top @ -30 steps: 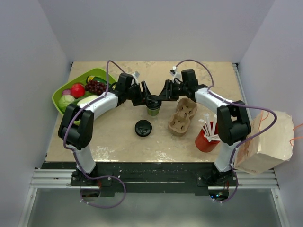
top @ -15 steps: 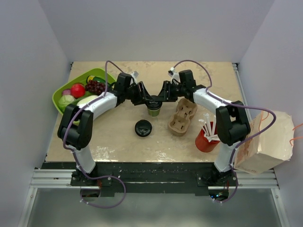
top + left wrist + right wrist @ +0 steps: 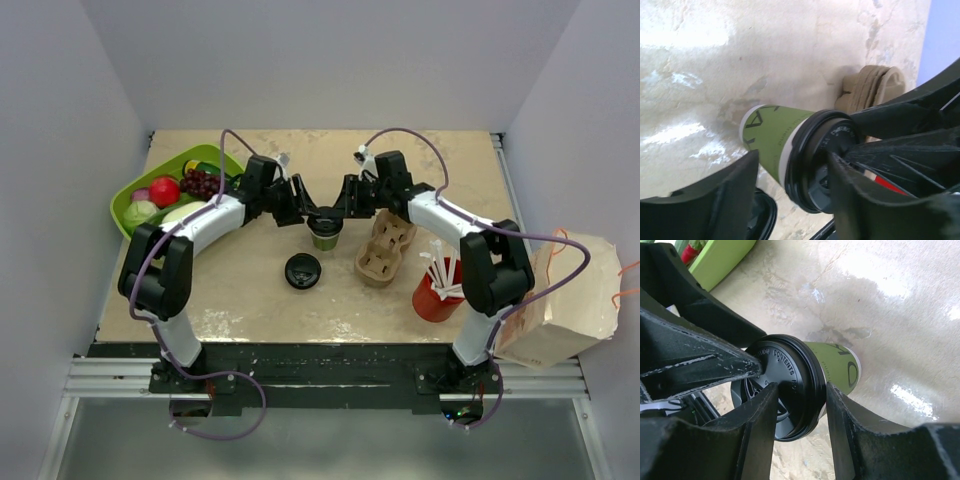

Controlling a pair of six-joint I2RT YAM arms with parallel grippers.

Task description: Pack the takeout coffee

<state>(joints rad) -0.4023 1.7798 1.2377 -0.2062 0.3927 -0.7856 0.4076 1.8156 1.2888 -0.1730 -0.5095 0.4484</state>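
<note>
The takeout coffee [image 3: 324, 232] is a small green cup standing mid-table with its black lid [image 3: 324, 215] on top. Both grippers meet over it. My left gripper [image 3: 305, 212] comes from the left; in the left wrist view [image 3: 792, 170] its jaws are apart, one finger [image 3: 875, 200] over the lid [image 3: 812, 160], the other [image 3: 715, 200] clear of the green cup wall [image 3: 772, 135]. My right gripper [image 3: 343, 208] comes from the right; in the right wrist view [image 3: 801, 405] its jaws are partly apart, one finger [image 3: 845, 415] at the lid's rim [image 3: 812, 375], the other over the lid's top.
A loose black lid disc [image 3: 302, 271] lies in front of the cup. A cardboard cup carrier [image 3: 386, 246] sits to its right, then a red cup with white straws [image 3: 436, 290]. A green tray of toy fruit [image 3: 170, 195] is at the left. A paper bag [image 3: 560, 300] stands off the right edge.
Both grippers have shifted slightly toward the bases over the cup. The cup and its lid stay in about the same spot.
</note>
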